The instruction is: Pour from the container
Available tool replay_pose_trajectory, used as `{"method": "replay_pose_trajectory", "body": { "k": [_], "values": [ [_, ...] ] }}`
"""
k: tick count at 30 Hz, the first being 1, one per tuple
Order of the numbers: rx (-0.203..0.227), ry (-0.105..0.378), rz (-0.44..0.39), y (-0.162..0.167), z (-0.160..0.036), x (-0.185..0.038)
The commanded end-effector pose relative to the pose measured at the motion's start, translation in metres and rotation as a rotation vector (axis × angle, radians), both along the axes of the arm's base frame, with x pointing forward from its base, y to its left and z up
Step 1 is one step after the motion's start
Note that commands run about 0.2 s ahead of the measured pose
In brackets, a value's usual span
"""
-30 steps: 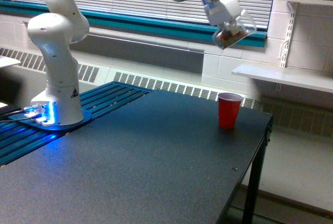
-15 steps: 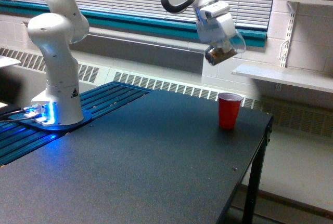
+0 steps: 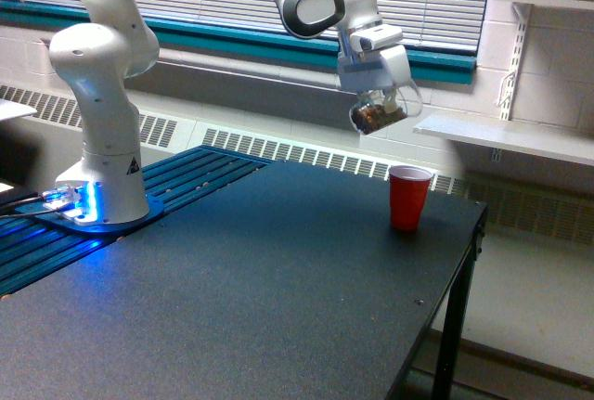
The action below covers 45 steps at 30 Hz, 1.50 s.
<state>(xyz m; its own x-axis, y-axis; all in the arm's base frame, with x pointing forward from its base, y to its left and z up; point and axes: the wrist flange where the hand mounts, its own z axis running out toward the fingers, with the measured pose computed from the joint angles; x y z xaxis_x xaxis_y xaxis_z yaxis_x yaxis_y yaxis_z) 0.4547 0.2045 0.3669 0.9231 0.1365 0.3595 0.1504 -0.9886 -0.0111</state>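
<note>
- So the gripper (image 3: pixel 379 94), clamped on the clear container (image 3: pixel 380 112), has dropped lower and moved left.
- It's now tilted above-left of the red cup (image 3: pixel 408 197), nothing poured yet.

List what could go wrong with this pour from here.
1. The clear container in the tool hangs tilted, above the red cup but off toward the exterior view's left; its brown contents could spill onto the table.
2. The light cup stands near the table's far edge; a nudge could topple it.
</note>
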Motion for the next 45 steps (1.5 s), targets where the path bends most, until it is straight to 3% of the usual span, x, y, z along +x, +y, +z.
{"method": "replay_pose_trajectory", "body": {
  "k": [1, 21, 35, 45],
  "values": [
    [-0.035, 0.022, -0.013, 0.000, -0.014, -0.002],
    [-0.116, 0.055, -0.040, 0.011, -0.045, 0.015],
    [-0.194, 0.075, -0.026, 0.021, -0.055, 0.016],
    [-0.224, 0.091, -0.019, 0.029, -0.061, 0.016]
  ]
}}
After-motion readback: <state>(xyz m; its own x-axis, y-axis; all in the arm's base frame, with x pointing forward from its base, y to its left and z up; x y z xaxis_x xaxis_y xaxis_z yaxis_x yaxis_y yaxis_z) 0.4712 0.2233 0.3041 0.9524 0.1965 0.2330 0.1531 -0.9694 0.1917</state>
